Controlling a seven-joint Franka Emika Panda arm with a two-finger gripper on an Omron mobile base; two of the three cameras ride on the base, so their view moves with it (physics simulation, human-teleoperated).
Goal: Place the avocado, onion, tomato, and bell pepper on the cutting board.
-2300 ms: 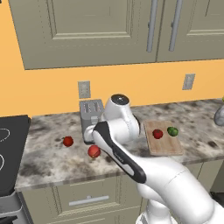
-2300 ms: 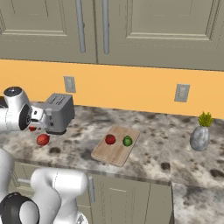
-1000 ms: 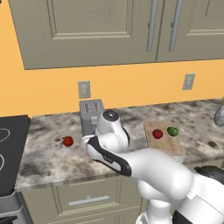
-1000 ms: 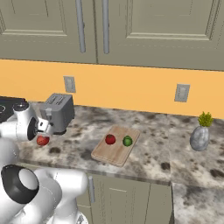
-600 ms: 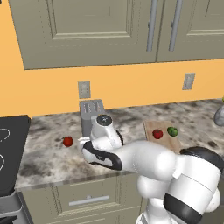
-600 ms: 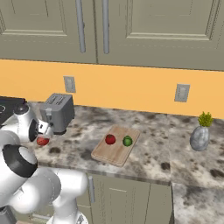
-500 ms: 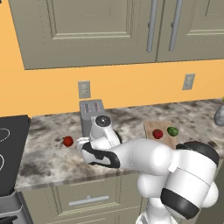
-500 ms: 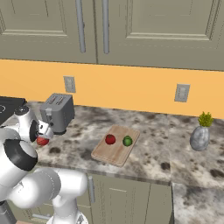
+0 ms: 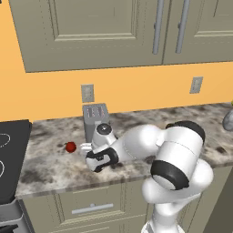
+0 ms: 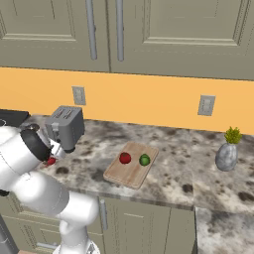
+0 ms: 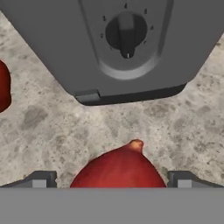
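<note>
Pincer (image 11: 112,186) stood wide apart astride the onion (image 11: 120,168) on the table (image 11: 39,127), just before the toaster (image 11: 122,43) — closing off-centre could squirt it away. Rightward, avocado (image 10: 144,159) already lay on the board (image 10: 130,168).

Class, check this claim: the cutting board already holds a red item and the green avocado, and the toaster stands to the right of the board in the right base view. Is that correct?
Not quite. In the right base view the toaster stands to the left of the cutting board, not the right. The board does hold a red item and the avocado.
</note>
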